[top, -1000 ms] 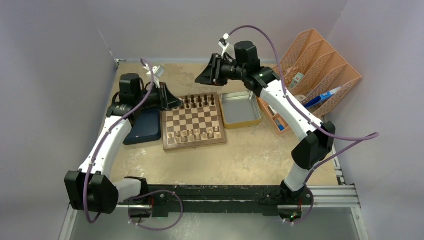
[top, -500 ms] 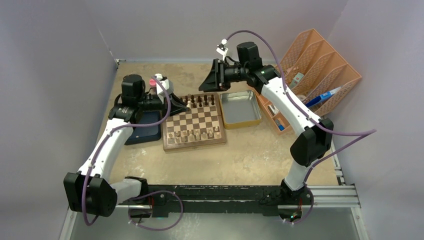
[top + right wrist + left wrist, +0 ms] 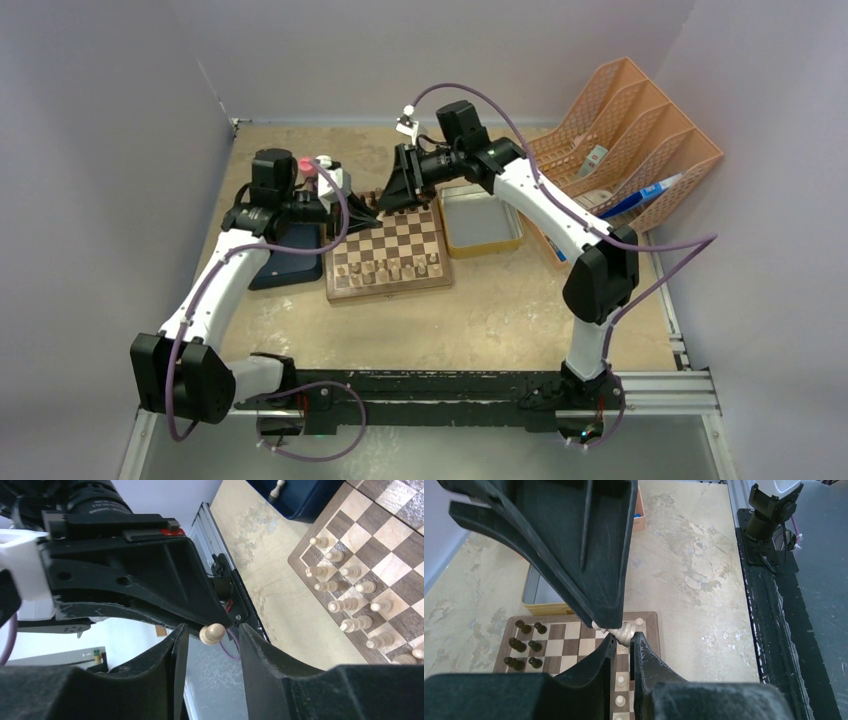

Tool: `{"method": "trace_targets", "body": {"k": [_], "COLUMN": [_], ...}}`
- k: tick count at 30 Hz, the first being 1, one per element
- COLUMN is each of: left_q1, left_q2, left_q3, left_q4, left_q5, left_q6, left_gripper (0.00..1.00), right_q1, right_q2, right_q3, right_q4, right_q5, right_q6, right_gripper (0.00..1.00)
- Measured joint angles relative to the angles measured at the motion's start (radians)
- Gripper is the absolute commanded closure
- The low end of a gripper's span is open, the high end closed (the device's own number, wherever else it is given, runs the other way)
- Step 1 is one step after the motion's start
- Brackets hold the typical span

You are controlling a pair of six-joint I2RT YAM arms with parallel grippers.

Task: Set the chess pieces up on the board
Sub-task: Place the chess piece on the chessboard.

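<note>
The checked wooden board [image 3: 388,246] lay flat on the tabletop [image 3: 500,300], dark pieces [image 3: 517,643] along its far edge, pale pieces [image 3: 388,270] in two rows at its near edge. One pale piece [image 3: 622,630] hung tilted above it, pinched in the left claw [image 3: 623,641].

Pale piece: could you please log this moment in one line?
left gripper: shut on pale piece | right gripper: open around it | above board

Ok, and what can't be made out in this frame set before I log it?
Top view: the left gripper and right gripper cover the pale piece between them and the far-left corner of the board.
Left wrist view: its own fingers hide part of the board.
Right wrist view: the top edge cuts off the blue tray; whether the right gripper touches the piece is unclear.
</note>
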Motion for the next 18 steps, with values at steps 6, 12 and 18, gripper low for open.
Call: {"method": "trace_targets", "body": {"k": [6,12,18], "left_q1": [-0.001,-0.001,-0.006], "left_q2": [0.021,0.036,0.043], "left_q3": [0.012,0.017,0.024], "left_q4": [-0.002,-0.002,-0.002], "left_q5": [0.009,0.014,0.014], "left_q6": [0.017,0.024,0.024], "left_gripper": [1.00,1.00,1.00], "right_q1": [0.003,0.003,-0.002], "right_q2": [0.050,0.056,0.056], "right_q3": [0.045,0.054,0.052], "right_q4": [-0.045,-0.045,-0.051], "right_q5": [-0.006,-0.011,-0.035], "right_q6": [-0.014,-0.025,-0.048], "right_gripper": [0.70,0.83,0.80]}}
